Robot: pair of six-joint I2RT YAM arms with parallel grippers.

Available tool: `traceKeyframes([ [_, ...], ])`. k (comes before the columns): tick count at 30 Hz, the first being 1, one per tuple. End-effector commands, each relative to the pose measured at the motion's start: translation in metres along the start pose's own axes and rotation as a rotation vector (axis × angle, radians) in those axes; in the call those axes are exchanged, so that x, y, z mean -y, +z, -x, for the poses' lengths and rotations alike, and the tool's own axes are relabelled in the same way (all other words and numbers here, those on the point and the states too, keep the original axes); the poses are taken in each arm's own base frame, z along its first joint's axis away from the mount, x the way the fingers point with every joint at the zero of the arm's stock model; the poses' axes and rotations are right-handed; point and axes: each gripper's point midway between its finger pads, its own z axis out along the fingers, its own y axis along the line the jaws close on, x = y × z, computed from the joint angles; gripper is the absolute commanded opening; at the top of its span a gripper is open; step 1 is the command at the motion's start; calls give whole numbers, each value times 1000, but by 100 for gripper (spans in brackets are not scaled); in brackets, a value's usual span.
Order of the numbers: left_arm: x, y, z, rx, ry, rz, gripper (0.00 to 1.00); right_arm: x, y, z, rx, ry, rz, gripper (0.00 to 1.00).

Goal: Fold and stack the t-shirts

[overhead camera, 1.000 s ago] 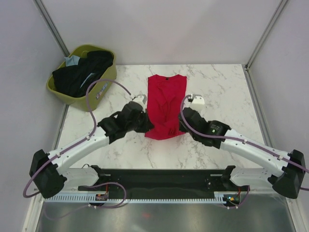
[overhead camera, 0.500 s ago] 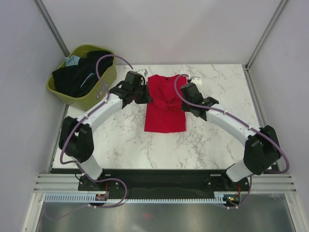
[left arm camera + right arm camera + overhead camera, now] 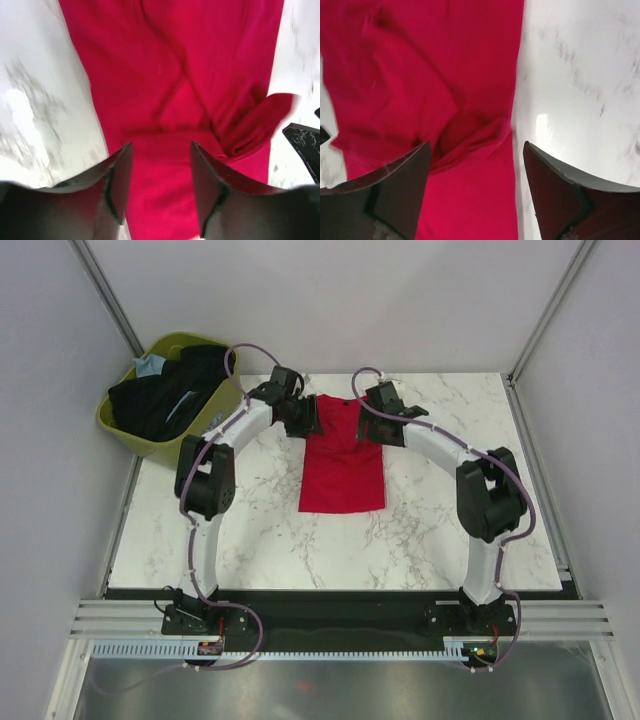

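The red t-shirt [image 3: 341,478] lies flat as a narrow rectangle in the middle of the marble table, its collar at the far end. My left gripper [image 3: 303,420] is at its far left corner and my right gripper [image 3: 383,418] is at its far right corner. Both are open. In the left wrist view the left gripper [image 3: 160,146] hangs over red cloth [image 3: 200,60] with nothing pinched. The right gripper [image 3: 476,146] straddles the shirt's right edge [image 3: 420,65] above a loose crease. More t-shirts, black [image 3: 165,400] and light blue [image 3: 150,366], fill the basket.
The olive-green basket [image 3: 226,400] stands at the table's far left corner, close to my left arm. Bare marble [image 3: 450,530] surrounds the shirt. Grey walls and metal frame posts close in the table on three sides.
Both arms have stretched from the shirt's near end to its far end over the last second. Both grippers were shut before and now stand open.
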Motion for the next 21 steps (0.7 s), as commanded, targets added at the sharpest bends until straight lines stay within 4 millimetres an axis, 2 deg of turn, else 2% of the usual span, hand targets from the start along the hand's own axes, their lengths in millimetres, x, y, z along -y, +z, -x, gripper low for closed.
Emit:
traceKeyframes([
  [1, -14, -4, 35, -20, -25, 10, 63, 7, 18, 62, 56, 70, 1, 83],
  [2, -10, -18, 55, 10, -35, 16, 68, 12, 20, 66, 34, 64, -9, 85],
  [3, -17, -15, 58, 2, -60, 29, 68, 19, 26, 72, 22, 70, -19, 85],
  [4, -21, -23, 66, 18, -71, 34, 68, 17, 16, 90, 43, 70, -16, 85],
  [5, -22, -32, 71, 30, -72, 47, 68, 19, 11, 94, 51, 53, -18, 85],
  [6, -20, -50, 75, 55, -62, 63, 68, 18, -6, 105, 86, 50, -7, 85],
  [7, -23, -60, 75, 74, -57, 101, 68, 25, -8, 91, 59, 40, -20, 85],
  [8, -32, -57, 54, 31, -67, 130, 67, 24, -14, 91, 79, 44, -1, 86],
  [9, -21, -81, 62, 101, -42, 128, 66, 26, -24, 69, 47, 38, 41, 86],
  [10, -19, -85, 56, 111, -39, 125, 65, 25, -28, 62, 46, 43, 68, 86],
  [11, -30, -74, 22, 48, -53, 143, 63, 19, -31, 58, 63, 52, 105, 85],
  [12, -19, -76, 25, 100, -41, 115, 63, 11, -43, 52, 72, 52, 142, 84],
  [13, -7, -89, 24, 137, -26, 86, 62, 5, -38, 28, 35, 41, 183, 83],
  [14, -11, -80, -2, 92, -32, 82, 61, -2, -39, 19, 24, 33, 209, 81],
  [15, -5, -78, -8, 94, -36, 61, 61, -15, -42, 7, 11, 12, 248, 79],
  [16, 15, -74, -9, 113, -7, -11, 60, -27, -40, -3, 1, -4, 307, 79],
  [17, 22, -67, -21, 98, 6, -53, 60, -38, -40, -12, -30, -13, 363, 76],
  [18, 41, -62, -30, 79, 20, -121, 60, -42, -31, -23, -64, -15, 373, 74],
  [19, 47, -56, -33, 70, 25, -145, 60, -47, -28, -22, -69, -17, 387, 73],
  [21, 58, -35, -40, 32, 29, -185, 59, -47, -9, -33, -110, -18, 375, 73],
])
